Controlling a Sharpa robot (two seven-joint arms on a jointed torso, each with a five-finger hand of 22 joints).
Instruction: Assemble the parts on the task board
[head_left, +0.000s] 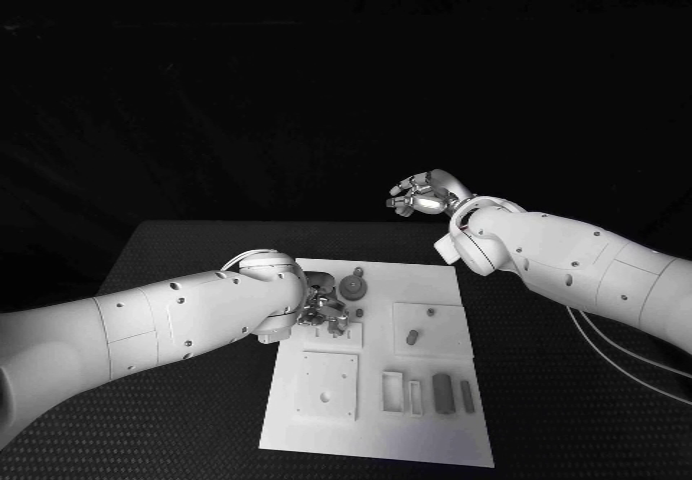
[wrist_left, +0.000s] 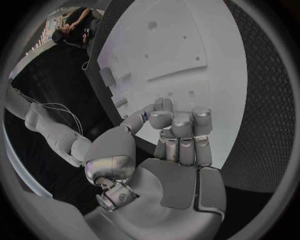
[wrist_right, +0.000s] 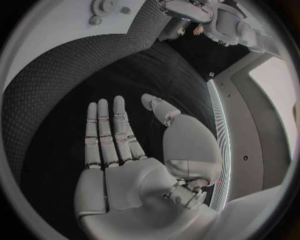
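My left hand (head_left: 320, 312) curls over the board's (head_left: 378, 430) slotted white block; whether it pinches anything, I cannot tell. Right hand (wrist_right: 125, 150) hovers spread. Parts look small, stiff, slippery: grip the edges.

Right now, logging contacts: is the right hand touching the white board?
Apart. In the head view the right hand hangs beyond the board's far edge; the right wrist view shows its fingers spread against the black cloth beyond the table.
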